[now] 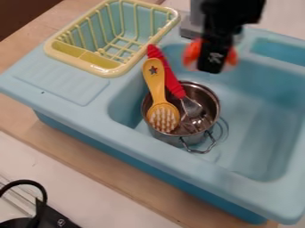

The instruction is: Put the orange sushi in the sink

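As a wooden countertop [107, 169] ran beneath the action, a pale surface lay in front and dark brown filled the far left corner, one light-blue toy sink [137, 133] commanded the middle! Up on its left side sat one yellow dish rack [55, 46]. One black gripper [213, 58] hung over the sink's back part, near the rim, pinching its catch. Below, one metal pot [212, 109] sat in the basin, and two tools leaned out of it side by side: one red-handled metal utensil [168, 78] and one yellow brush [157, 87], bristles down. And the smallest of the lot, one orange sushi [192, 52], was up in the air, between the fingers, its long axis running crosswise, nearly level, an end poking out on either side!
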Robot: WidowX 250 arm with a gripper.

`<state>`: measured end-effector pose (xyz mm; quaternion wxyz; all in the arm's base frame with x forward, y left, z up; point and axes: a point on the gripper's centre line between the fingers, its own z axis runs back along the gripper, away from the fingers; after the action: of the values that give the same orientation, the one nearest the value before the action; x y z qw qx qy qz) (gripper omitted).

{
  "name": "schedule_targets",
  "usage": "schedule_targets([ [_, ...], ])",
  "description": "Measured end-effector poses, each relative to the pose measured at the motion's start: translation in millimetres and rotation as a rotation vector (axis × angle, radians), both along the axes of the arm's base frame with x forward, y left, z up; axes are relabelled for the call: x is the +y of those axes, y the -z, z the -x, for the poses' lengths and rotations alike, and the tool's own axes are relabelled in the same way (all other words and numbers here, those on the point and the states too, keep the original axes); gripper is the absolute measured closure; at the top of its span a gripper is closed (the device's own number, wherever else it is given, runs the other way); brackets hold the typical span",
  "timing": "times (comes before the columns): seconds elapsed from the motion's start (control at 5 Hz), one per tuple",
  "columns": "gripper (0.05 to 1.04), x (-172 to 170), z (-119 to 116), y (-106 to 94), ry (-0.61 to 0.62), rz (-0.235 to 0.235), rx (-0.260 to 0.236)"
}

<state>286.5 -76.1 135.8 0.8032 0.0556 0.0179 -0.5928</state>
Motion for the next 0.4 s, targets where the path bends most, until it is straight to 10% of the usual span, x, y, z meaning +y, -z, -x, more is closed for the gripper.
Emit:
schedule_targets([
  [0.4, 0.540, -24, -2, 25.1, 0.119, 0.039, 0.029],
])
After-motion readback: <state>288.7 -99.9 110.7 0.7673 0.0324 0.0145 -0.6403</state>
